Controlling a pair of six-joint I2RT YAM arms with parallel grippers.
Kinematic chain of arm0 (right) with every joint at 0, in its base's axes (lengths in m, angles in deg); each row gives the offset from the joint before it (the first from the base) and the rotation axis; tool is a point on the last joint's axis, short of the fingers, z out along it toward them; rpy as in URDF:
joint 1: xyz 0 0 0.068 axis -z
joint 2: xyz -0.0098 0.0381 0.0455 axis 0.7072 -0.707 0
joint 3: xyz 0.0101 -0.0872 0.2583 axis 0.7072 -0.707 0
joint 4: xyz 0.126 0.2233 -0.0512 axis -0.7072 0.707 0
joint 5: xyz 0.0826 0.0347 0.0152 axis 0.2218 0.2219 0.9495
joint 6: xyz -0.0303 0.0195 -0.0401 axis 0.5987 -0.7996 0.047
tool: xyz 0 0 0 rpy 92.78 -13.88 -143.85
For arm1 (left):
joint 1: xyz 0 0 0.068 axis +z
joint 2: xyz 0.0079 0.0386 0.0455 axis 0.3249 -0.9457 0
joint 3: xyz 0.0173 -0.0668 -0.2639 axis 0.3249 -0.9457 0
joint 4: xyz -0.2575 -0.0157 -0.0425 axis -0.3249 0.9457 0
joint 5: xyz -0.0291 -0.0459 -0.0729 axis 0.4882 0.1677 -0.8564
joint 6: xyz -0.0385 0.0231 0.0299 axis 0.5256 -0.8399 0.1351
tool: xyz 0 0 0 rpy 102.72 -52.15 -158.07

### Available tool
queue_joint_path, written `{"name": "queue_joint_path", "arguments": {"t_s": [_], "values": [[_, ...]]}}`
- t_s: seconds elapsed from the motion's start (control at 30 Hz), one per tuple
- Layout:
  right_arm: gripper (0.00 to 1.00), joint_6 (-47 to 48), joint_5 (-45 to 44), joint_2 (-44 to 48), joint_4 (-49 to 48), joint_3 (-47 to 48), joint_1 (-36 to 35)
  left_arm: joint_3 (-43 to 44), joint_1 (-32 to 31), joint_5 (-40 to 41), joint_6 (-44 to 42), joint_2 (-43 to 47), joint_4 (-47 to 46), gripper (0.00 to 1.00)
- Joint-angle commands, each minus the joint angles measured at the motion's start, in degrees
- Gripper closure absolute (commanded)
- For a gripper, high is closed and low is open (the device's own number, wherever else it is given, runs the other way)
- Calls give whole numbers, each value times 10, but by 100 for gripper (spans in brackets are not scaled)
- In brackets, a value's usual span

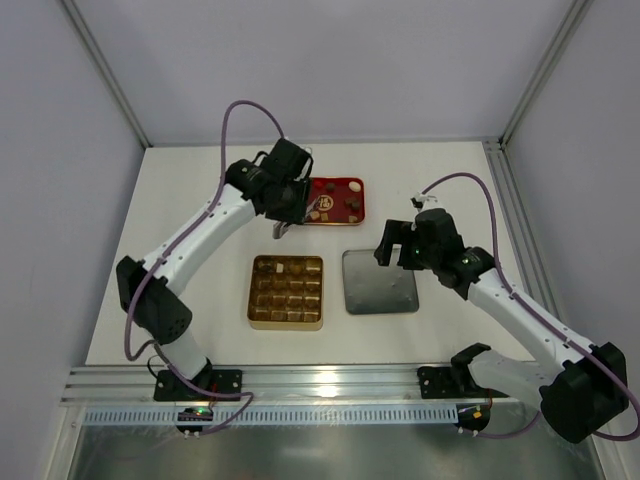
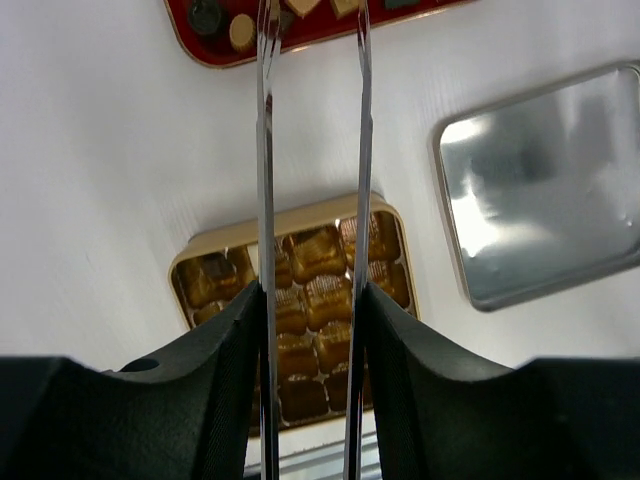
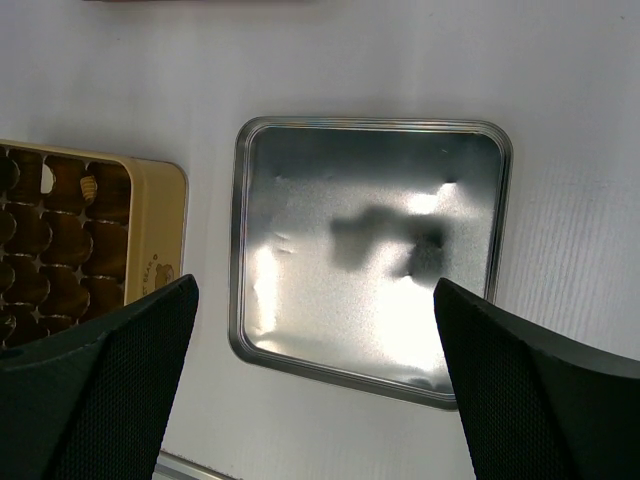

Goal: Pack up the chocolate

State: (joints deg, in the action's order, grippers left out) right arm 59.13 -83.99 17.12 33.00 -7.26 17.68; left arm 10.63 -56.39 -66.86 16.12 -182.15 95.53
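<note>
We find the chocolate (image 1: 352, 203) lying on the red tray (image 1: 335, 183) beyond the gold box (image 1: 286, 323). Left jaws stand parted at the tray's edge; right jaws gape over the lid (image 1: 380, 305) beside the box.

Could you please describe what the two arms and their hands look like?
Both the left arm and right arm have white links, black joints and a purple cable looping alongside. The left hand is black with two long thin metal fingers; the right hand shows broad black textured fingers.
</note>
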Motion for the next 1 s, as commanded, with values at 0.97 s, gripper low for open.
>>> {"name": "queue_joint_path", "arguments": {"t_s": [0.97], "values": [[0,32,-19,46,36,18,11,221,-2,-78,-35,-277,-75,54]]}}
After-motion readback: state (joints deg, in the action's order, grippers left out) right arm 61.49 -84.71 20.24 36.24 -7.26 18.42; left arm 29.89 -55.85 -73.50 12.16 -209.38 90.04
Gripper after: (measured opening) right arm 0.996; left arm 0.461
